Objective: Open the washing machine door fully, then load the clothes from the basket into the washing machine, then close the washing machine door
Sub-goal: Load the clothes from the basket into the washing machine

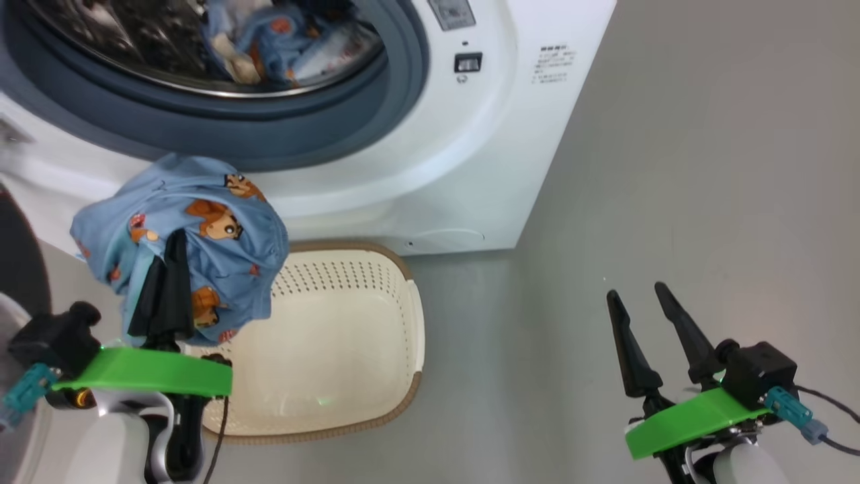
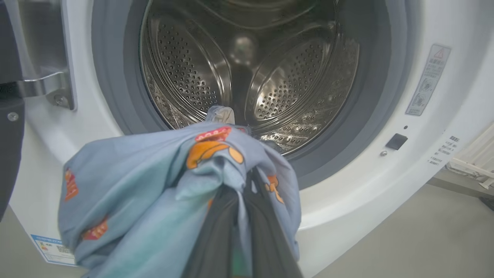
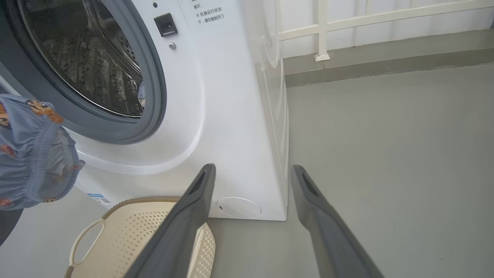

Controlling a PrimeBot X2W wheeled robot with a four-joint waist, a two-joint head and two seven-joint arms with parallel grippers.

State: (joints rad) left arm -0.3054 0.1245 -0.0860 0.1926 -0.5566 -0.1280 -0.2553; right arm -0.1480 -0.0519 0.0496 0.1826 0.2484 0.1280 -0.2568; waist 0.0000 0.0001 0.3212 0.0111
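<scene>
At the lower left of the head view, your left gripper point(image 1: 178, 243) has its two dark fingers pressed together on a light-blue bear-print garment point(image 1: 208, 222). The cloth drapes over the fingertips and hangs down on both sides. Along the left wrist view, that garment is held up right before the steel drum point(image 2: 270, 77), low against the round opening. Below it in the head view, the basket point(image 1: 411, 316) stands on the floor point(image 1: 672, 168), just in front of the washing machine point(image 1: 470, 168). More clothes point(image 1: 269, 40) already lie inside the drum. The door point(image 1: 20, 262) is swung away at the far left, with only part of its dark rim showing. Your right gripper point(image 1: 636, 290) hovers over the floor to the machine's right, its fingers spread apart, well clear of the basket.
</scene>
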